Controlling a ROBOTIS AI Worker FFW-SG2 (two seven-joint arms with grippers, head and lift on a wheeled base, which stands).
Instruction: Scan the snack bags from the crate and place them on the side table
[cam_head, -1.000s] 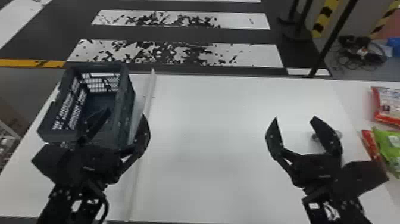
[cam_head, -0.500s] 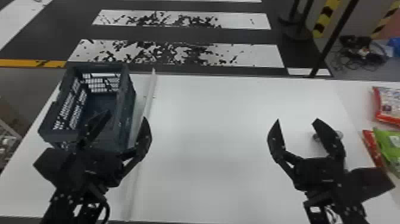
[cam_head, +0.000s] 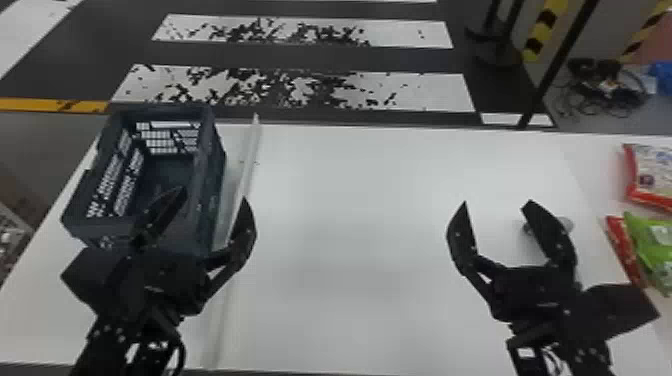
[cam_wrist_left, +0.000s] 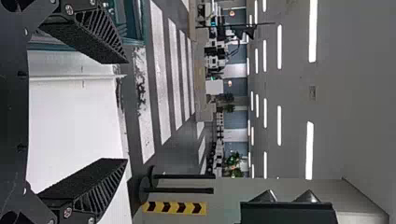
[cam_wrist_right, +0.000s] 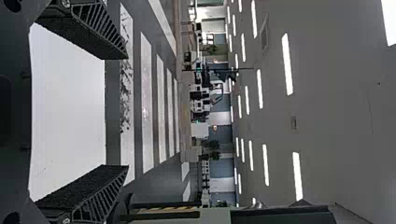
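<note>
holding nothing in the left black two-fingered gripper (cam_head: 214, 194), spread wide across the near end of the dark blue, boxy, slatted plastic crate (cam_head: 212, 150) in the head view. holding nothing in the right black two-fingered gripper (cam_head: 497, 201), equally wide, well to the right of the crate. find a small grey rounded thing (cam_head: 566, 223) past it, right of the crate, on the broad white flat table (cam_head: 350, 225).
count three snack bags farthest right of the crate, apparently on the pale flat side table (cam_head: 600, 170): a red-and-white plastic packet (cam_head: 652, 177), a green plastic packet (cam_head: 650, 250) and a red plastic packet (cam_head: 627, 252), touching the green. see bare floor inside the crate, near end partly hidden; judge unloading nearly or fully done. cannot tell scanned from unscanned. perhaps left: checking the crate's hidden end.
</note>
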